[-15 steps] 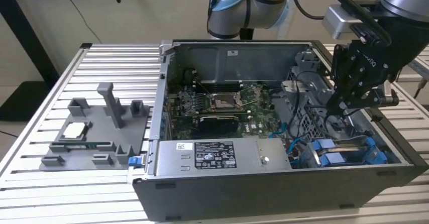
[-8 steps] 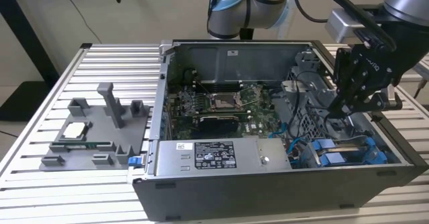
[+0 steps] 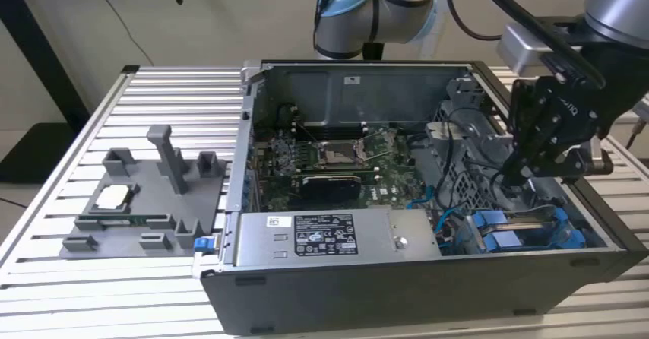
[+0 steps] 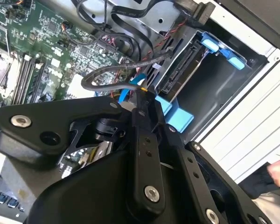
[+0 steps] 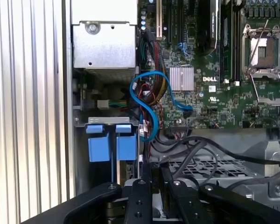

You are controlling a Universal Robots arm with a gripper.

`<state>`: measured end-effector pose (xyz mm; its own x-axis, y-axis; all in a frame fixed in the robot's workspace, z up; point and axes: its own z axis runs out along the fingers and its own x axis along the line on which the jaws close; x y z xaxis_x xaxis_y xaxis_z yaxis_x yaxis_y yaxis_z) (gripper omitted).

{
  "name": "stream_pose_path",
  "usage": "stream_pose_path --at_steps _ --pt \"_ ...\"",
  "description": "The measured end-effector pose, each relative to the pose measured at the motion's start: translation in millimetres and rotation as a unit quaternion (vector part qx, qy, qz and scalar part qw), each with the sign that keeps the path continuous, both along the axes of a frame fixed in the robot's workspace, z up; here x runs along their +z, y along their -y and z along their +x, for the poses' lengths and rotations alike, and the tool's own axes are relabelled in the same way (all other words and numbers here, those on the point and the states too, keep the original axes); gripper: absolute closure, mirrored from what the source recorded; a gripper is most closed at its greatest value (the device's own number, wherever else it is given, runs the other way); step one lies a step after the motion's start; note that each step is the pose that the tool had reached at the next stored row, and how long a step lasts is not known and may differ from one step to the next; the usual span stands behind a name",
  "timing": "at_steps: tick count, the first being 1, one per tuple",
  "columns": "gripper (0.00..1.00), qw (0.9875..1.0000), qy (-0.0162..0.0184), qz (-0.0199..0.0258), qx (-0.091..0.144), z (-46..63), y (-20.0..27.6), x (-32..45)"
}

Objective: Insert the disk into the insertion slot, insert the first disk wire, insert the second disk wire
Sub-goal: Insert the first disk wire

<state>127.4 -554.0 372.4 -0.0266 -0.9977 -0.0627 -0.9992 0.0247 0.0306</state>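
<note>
The fingers (image 4: 139,116) stand close together, tips nearly meeting. They seem to pinch the end of a black wire, though the grip itself is half hidden, so I can't be sure. In the first wrist view a blue wire (image 5: 149,105) loops off the motherboard (image 5: 214,93) and runs down toward the fingertips.

The gripper (image 4: 142,93) hangs inside the open case (image 3: 406,293), by its wall on the exterior view's right. In that view the gripper (image 3: 504,179) is above and just behind the slot (image 3: 583,232). The black wire (image 4: 98,75) curls just beside the fingertips, between them and the motherboard.

The disk (image 4: 179,72) already sits in the slot (image 4: 214,93), at the case's near corner on the exterior view's right. Its connector edge faces the gripper, near the fingertips but apart from them. The blue carrier tabs (image 5: 105,147) show at the slot's mouth, and in the exterior view the disk (image 3: 522,219) lies between blue carrier parts.

Along the case's near edge, beside the slot, lies the grey power box (image 3: 324,236), with the motherboard (image 3: 335,164) behind it. The case rests on a slatted table (image 3: 152,103). A grey fixture plate (image 3: 142,202) lies on the table right beside the case, toward the exterior view's left edge.
</note>
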Motion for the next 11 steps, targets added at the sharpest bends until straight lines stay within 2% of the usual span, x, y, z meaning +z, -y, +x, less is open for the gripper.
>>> stream_pose_path --at_steps 7,11 --pt "0.81 1.0 0.0 -0.0018 0.0 2.6 3.5 -5.8" --pt "0.81 1.0 0.0 -0.0026 0.0 2.7 3.9 -9.1"
